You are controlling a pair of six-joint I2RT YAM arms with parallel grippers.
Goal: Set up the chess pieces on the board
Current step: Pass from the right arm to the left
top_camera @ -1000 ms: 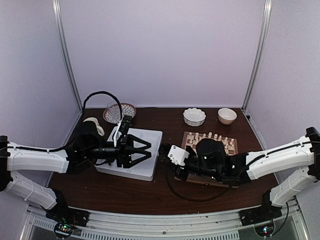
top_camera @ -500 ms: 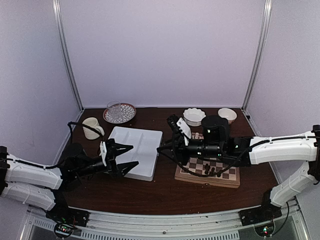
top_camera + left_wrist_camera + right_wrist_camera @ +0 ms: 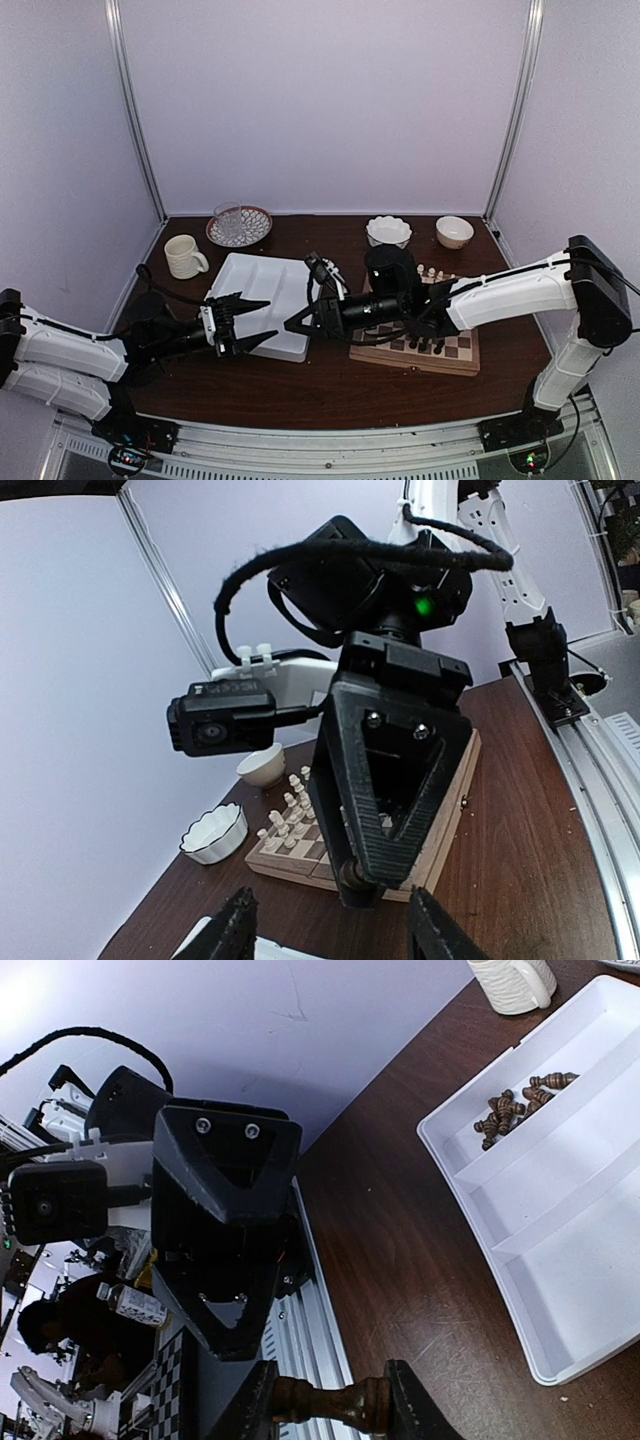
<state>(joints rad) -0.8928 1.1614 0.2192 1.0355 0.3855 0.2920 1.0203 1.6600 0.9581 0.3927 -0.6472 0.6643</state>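
Note:
My right gripper (image 3: 330, 1400) is shut on one dark brown chess piece (image 3: 345, 1405), held lying sideways between the fingers. In the top view it (image 3: 296, 324) points left, over the table just left of the board (image 3: 462, 352). My left gripper (image 3: 258, 321) is open and empty, facing it a short gap away over the near edge of the white tray. The left wrist view shows the piece (image 3: 353, 878) at the tip of the right gripper straight ahead. Several dark pieces (image 3: 512, 1106) lie in the tray's left compartment; a few stand on the board's near rows (image 3: 425, 345).
The white divided tray (image 3: 290, 280) lies between the arms. Cream chessmen (image 3: 432, 272) stand along the board's far rows. A cream mug (image 3: 184, 256), a plate with a glass (image 3: 240, 224) and two white bowls (image 3: 388, 232) (image 3: 454, 231) stand at the back.
My right gripper has moved a little further left with the dark piece, toward the left gripper. My left gripper pulled back from over the tray to its near edge, staying open.

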